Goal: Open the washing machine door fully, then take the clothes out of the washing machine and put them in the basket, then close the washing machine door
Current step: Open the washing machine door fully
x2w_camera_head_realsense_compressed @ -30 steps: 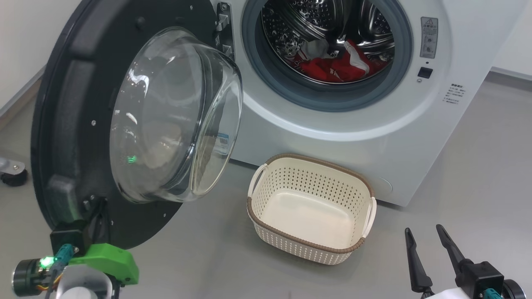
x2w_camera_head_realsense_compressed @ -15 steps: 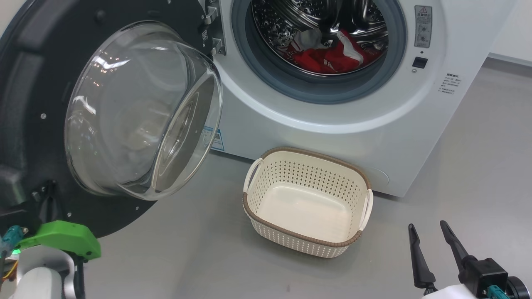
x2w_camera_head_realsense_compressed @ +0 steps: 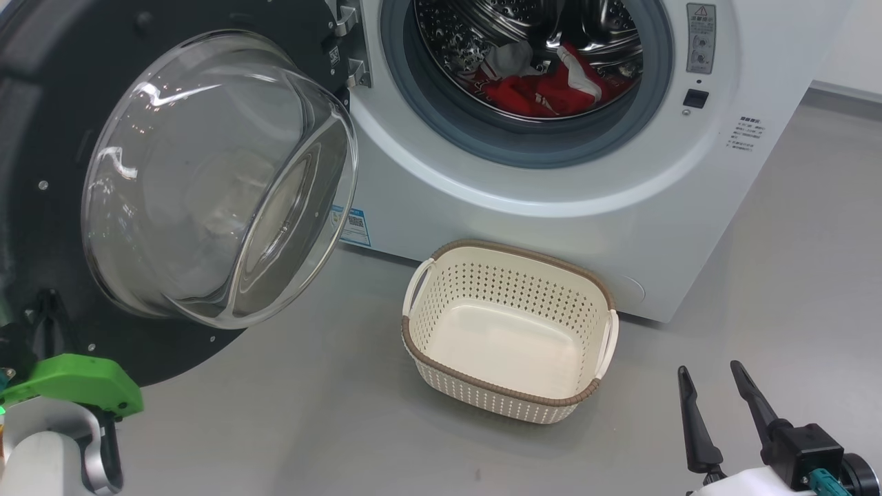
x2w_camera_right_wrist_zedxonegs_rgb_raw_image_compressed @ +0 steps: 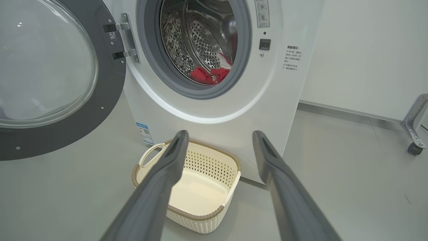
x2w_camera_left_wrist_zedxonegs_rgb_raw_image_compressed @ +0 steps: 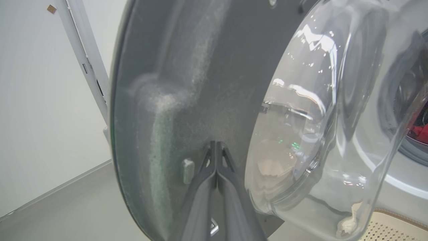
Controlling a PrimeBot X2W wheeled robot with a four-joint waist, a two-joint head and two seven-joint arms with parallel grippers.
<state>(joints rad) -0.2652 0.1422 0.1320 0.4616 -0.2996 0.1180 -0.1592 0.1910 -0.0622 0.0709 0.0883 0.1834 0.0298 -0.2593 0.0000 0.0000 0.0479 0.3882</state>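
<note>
The washing machine stands with its door swung out to the left, the glass dome facing me. Red and white clothes lie low in the steel drum, also seen as clothes from the right wrist. The cream basket sits on the floor below the opening, nothing in it. My left gripper is shut, its tips pressed against the inner black face of the door, holding nothing. My right gripper hangs open at the lower right, right of the basket.
Grey floor surrounds the basket. A metal bracket with a caster wheel stands at the right by the wall. A white wall and a pale upright frame lie beyond the door's edge. A blue label marks the machine's lower front.
The door has swung further open to the left, and my left gripper has gone left with it. The head view has shifted a little. The right gripper has stayed put.
</note>
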